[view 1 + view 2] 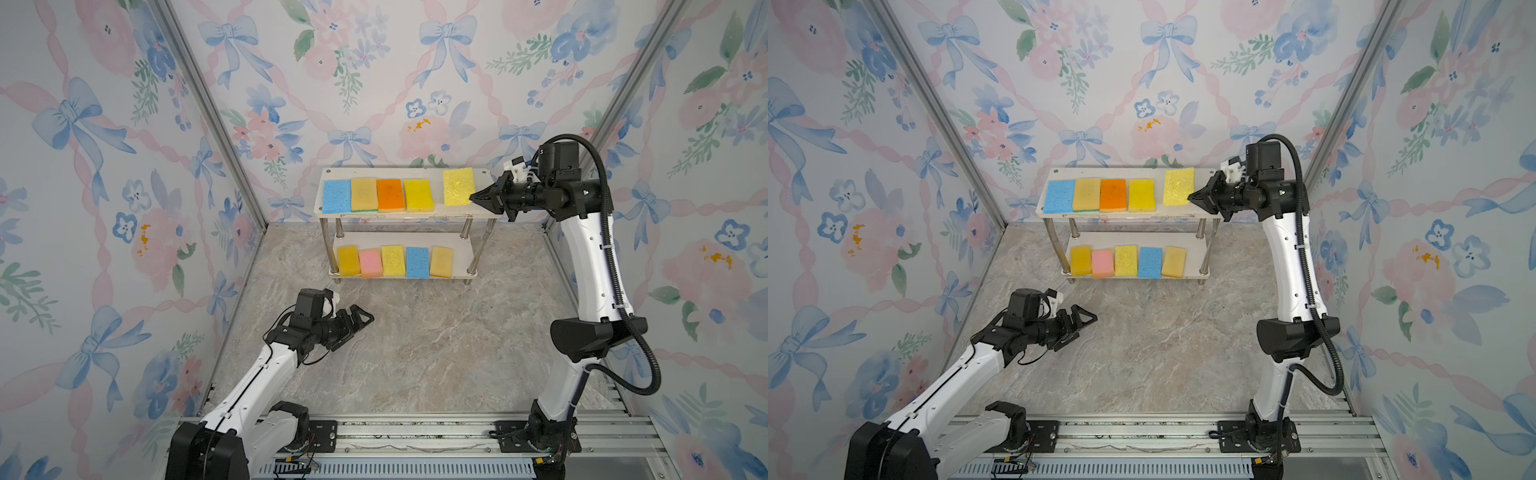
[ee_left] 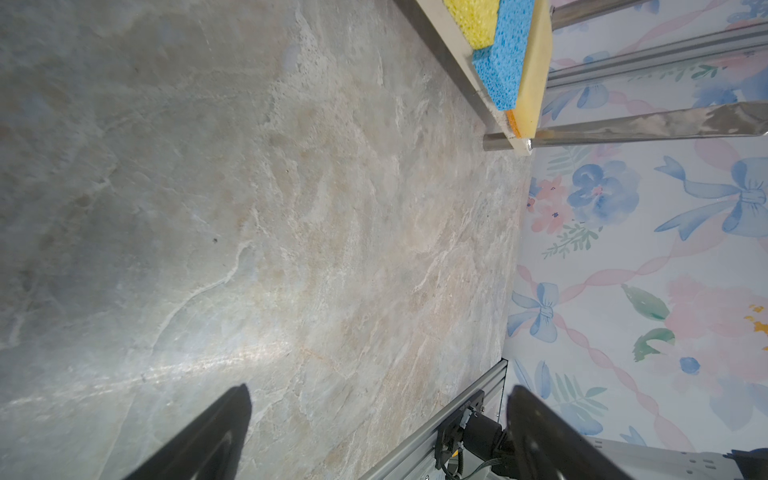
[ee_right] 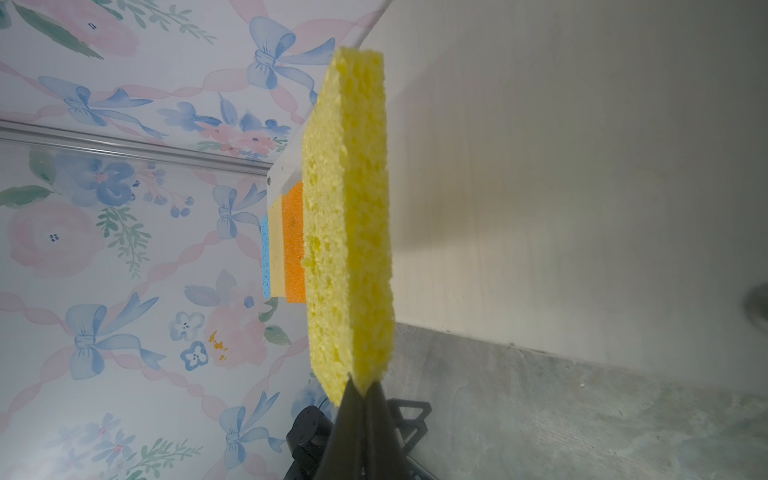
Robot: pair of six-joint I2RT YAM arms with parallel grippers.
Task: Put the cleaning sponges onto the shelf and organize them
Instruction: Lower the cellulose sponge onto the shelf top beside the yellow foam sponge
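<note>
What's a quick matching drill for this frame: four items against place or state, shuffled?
1. pink sponge
2. orange sponge
3. left gripper
4. right gripper

A. top board, third from left
B. open, above the table
C. bottom board, second from left
D. shut on the yellow sponge

Pairs: 1-C, 2-A, 3-B, 4-D.
</note>
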